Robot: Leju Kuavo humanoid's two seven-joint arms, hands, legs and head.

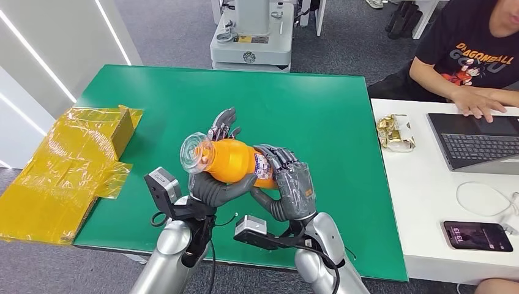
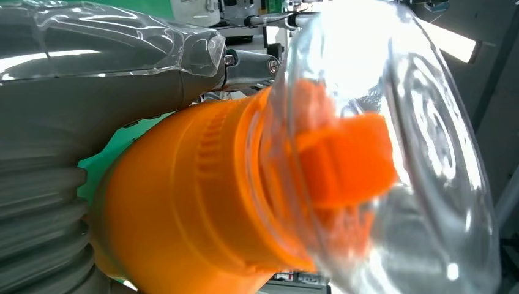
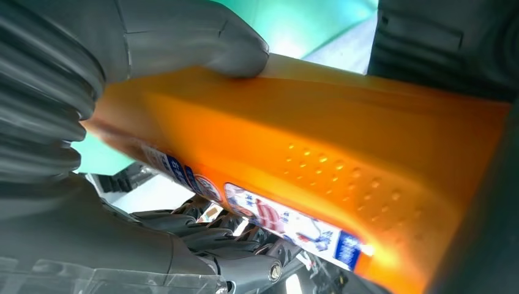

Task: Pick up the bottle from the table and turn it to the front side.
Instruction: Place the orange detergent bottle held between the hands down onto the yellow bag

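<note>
An orange bottle with a clear plastic cap is held lying on its side above the green table. Its cap points left. My left hand is open around the neck end, thumb underneath and fingers behind. The right hand holds the base end, where a printed label shows. Close up, the left wrist view has the clear cap over the orange body. The right wrist view looks along the orange body and its label.
A box wrapped in yellow plastic film lies on the table's left edge. To the right stands a white desk with a laptop, a phone and a snack wrapper. A person sits there typing.
</note>
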